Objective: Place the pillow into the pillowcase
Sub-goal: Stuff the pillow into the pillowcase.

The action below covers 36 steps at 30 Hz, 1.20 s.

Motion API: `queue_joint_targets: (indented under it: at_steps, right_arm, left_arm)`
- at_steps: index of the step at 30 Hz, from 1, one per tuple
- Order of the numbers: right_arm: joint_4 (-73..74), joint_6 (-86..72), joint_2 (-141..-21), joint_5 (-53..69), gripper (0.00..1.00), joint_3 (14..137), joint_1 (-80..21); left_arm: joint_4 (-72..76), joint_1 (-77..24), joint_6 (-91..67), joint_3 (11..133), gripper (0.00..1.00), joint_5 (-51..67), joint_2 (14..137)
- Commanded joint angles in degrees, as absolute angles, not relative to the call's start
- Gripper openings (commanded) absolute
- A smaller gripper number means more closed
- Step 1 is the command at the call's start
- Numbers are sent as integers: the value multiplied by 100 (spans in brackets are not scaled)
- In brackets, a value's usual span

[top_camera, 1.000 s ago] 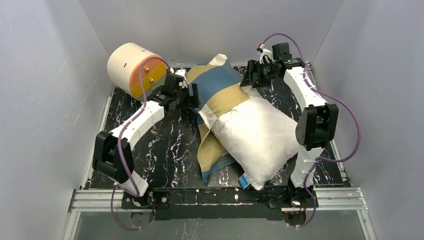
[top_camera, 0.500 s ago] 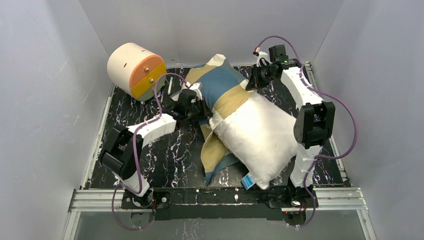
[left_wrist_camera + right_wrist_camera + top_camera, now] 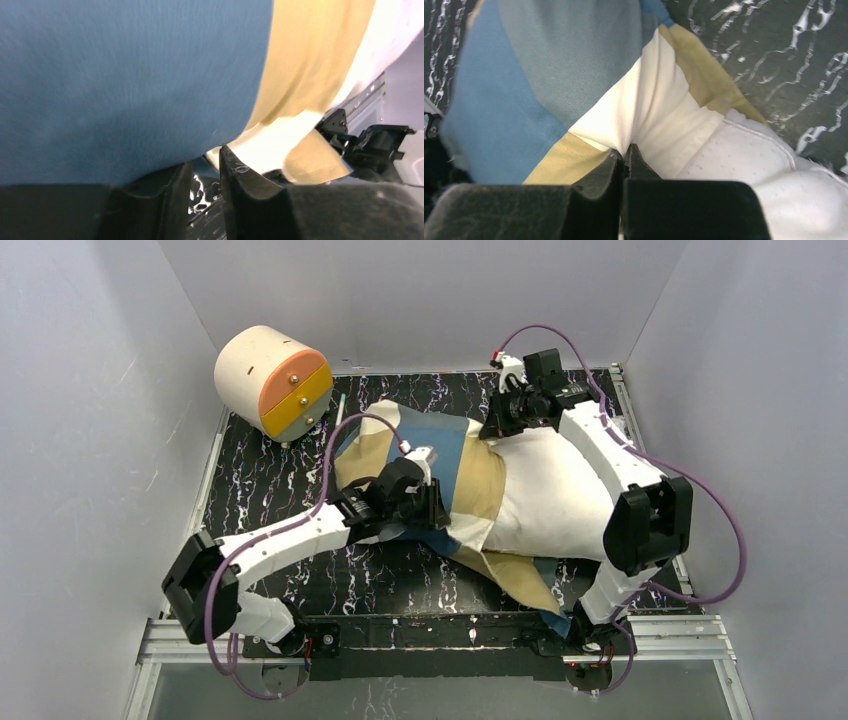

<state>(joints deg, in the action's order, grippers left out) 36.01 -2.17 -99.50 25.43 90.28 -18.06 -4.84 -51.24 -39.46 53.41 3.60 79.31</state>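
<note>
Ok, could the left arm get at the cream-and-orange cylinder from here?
Probably yes: the cylinder stands apart in the far left corner, with part of the pillowcase between it and the left gripper, which is at the pillowcase.

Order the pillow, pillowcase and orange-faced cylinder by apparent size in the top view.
Largest: pillowcase. Then pillow, then cylinder: the pillow's exposed part looks larger than the cylinder; the case hides the rest.
</note>
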Motion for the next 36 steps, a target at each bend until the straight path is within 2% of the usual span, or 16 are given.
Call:
queue_joint_targets:
  at_steps: [1,4,11,14,20,26,32,36]
  right_arm:
    - [3478,-472,-9237,2662,1,8717,-2319]
    - [3397,-562,-9069,2392,1,8487,-2373]
    - [3098,-729,-9113,2465,1,8336,-2390]
    - [3076,-718,-9110,2344,1,8265,-2391]
    - [3044,-732,-9018,2320,1,8242,-2391]
    - [2878,-959,-8966,2425,1,8210,-2386]
    - [2726,-1039,-8947,2500,1,8207,-2391]
    - [2668,-1028,-8970,2511,1,8153,-2391]
  left_arm:
    - [-2130,-5027,-3848,6030,38,-824,7139]
    - [-3129,-4939,-3917,6219,55,-1712,6551]
    - [-4148,-4103,-5534,5352,78,-2774,5012]
    - [-4343,-3661,-6106,4924,82,-2935,4706]
    - [-4273,-3117,-6428,4292,83,-3145,4808]
    - [-3921,-2544,-6583,3831,73,-2850,5317]
    - [-3215,-2027,-6325,3817,63,-2566,6324]
    - [-3027,-2004,-6353,3986,63,-2420,7076]
